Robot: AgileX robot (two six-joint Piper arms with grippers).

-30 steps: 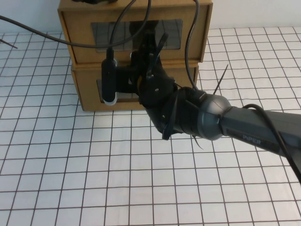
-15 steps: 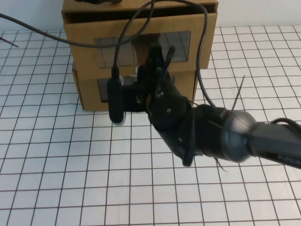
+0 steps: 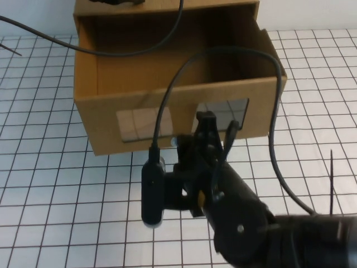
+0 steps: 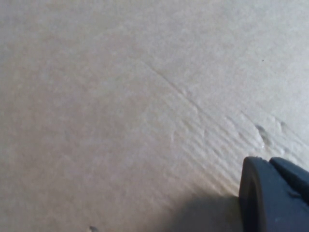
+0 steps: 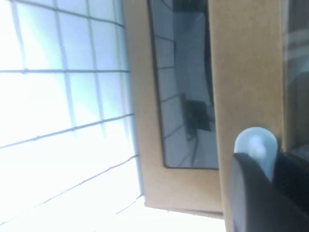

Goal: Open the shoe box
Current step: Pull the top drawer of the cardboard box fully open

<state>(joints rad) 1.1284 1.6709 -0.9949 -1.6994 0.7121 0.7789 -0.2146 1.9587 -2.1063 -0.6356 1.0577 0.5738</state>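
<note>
At the upper left of the high view, little of my left arm shows clearly. The left gripper [image 4: 273, 193] appears at the top edge there, and in its own wrist view, as a dark edge hard against plain cardboard. I take it to be resting on the box. Whether it is open or closed, I cannot tell.

Across the upper middle sits the shoe box [image 3: 223, 4], a cardboard sleeve with a drawer [image 3: 100, 125] standing well out of it toward the bottom of the frame. The dark inside of the drawer is open to view. Its windowed front panel runs left to right across the picture, so its sliding axis runs top to bottom, straight toward me.

Right of centre and lower down, the right gripper [image 3: 219, 120] reaches up from the bottom edge and meets that front panel. In the right wrist view its fingers [image 5: 251, 193] look clamped on a pale blue knob [image 5: 256, 142] on the panel. The knob lies right at the fingertips, so I judge any further pull should go straight down-frame along the slide, not sideways.
</note>
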